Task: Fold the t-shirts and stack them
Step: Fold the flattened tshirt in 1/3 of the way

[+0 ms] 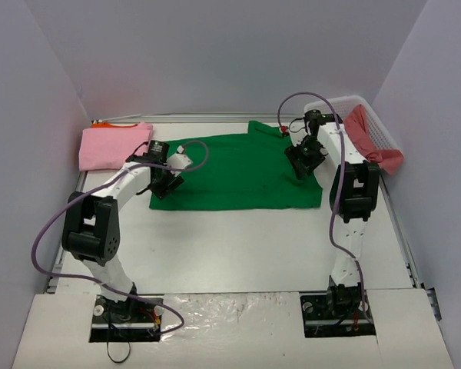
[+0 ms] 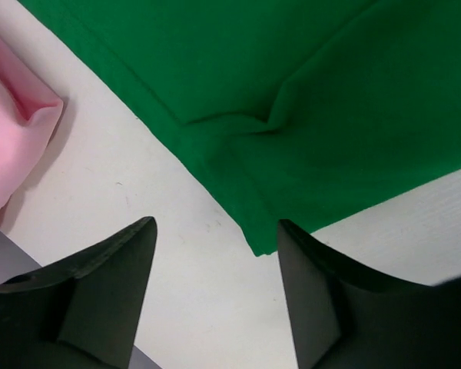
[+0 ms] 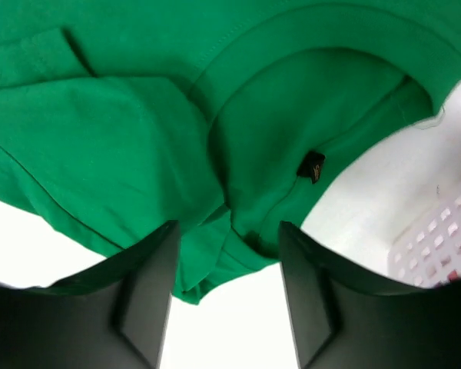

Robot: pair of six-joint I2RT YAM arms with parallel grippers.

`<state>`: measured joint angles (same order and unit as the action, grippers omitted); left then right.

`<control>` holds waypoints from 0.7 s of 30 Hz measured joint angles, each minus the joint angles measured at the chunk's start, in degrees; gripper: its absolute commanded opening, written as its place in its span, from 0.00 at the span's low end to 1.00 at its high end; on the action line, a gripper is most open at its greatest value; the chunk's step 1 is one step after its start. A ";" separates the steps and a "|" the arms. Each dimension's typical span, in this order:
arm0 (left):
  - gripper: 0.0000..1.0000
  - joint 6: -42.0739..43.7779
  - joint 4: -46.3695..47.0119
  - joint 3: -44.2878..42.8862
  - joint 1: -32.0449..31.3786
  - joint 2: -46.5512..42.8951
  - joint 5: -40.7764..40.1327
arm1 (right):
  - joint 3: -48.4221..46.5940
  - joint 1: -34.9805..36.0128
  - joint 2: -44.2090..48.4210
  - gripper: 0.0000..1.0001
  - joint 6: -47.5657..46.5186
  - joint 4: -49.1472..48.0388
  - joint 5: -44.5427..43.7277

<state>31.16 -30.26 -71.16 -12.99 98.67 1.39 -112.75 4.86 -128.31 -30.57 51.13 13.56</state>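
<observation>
left tool [image 2: 215,224] spread apart at the green shirt [image 1: 238,177], left edge; right tool [image 3: 228,227] spread apart by its collar, both empty; pink shirt [image 1: 111,147] further left

Bright, even light; soft shadows on tabletop [image 1: 238,238], glare on plastic sheet [image 1: 238,304] at near edge; green shirt [image 2: 330,92] sharp.

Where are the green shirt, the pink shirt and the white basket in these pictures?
green shirt [image 1: 238,173], overhead view, middle of the spread cloth.
pink shirt [image 1: 111,146], overhead view, middle of its top face.
white basket [image 1: 338,98], overhead view, far rim.
</observation>
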 measured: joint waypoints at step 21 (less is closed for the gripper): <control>0.55 7.87 2.01 14.40 -0.92 -10.75 1.88 | 24.57 0.11 27.32 0.64 -1.51 -2.73 1.70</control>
<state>39.03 -28.25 -56.75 -13.91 87.92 3.27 -88.18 4.97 -100.99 -32.08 48.40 15.27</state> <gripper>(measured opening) 0.566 0.639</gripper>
